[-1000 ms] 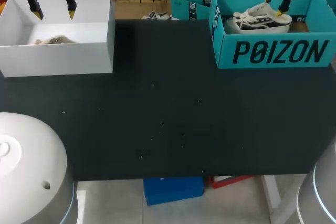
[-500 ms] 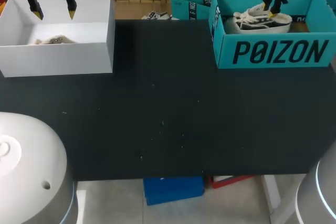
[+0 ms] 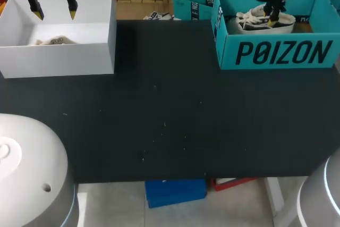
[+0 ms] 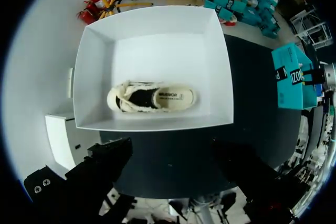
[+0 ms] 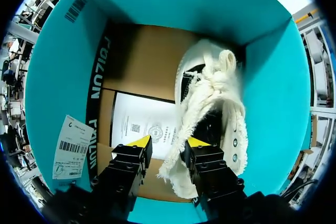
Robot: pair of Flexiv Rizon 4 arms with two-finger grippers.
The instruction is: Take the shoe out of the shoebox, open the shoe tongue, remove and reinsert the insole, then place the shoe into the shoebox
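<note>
Judging where to take a soft sneaker lying in its box at the black desk's far right corner.

The teal cardboard shoebox carries large dark lettering on its front wall. A white open box at the far left corner holds another cream shoe, with the left gripper above it, jaws wide. In the teal box the white low-top sneaker with dark panels looks light, its upper pliable and its sole stiffer. The heel collar or side wall seems a firmer hold than the loose cream laces. The right gripper hangs over its edge, jaws narrow, not visibly clamping. A barcode sticker and a printed sheet are too small to read.
</note>
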